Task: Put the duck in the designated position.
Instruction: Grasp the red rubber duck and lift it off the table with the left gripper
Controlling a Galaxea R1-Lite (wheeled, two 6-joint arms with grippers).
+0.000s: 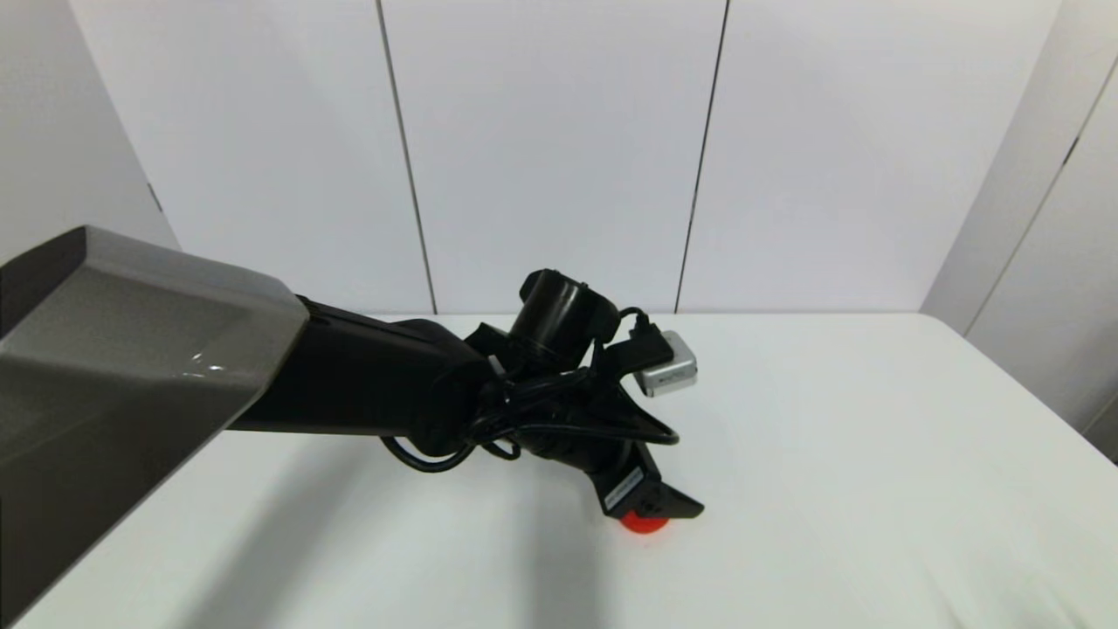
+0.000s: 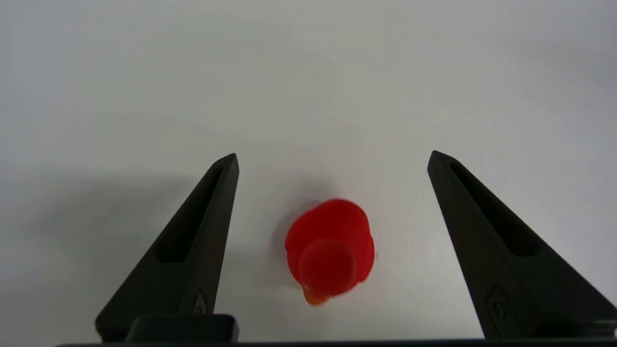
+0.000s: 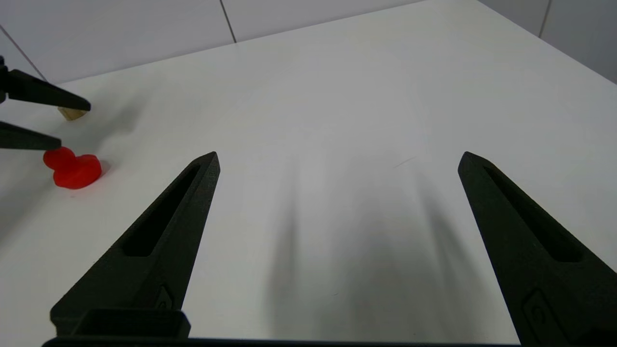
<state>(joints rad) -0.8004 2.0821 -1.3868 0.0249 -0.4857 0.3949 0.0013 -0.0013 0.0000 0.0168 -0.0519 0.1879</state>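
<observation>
We see the left gripper (image 2: 332,159) hanging above the duck (image 2: 330,250), with its fingers (image 2: 193,241) spread wide. In the left wrist view the duck sits between the two fingers and touches neither of them; there is bare table (image 2: 308,72) on both sides of it. The duck stands upright on the table, and its round head with an orange beak points toward the wrist camera.

In the head view the left arm reaches from 9 o'clock toward the middle of the table, and only a small red part of the duck (image 1: 645,523) shows under the gripper (image 1: 655,507), at about 6 o'clock from the wrist.

In the right wrist view the duck (image 3: 72,168) lies on the table just below the tips of the left gripper (image 3: 53,123). The tan cylinder (image 3: 72,113) stands near the duck, a little farther from that camera, half hidden behind one fingertip. It is apart from the duck.

The right gripper (image 3: 337,159) is well apart from the duck, over bare table, and its fingers are also wide apart and hold nothing.
</observation>
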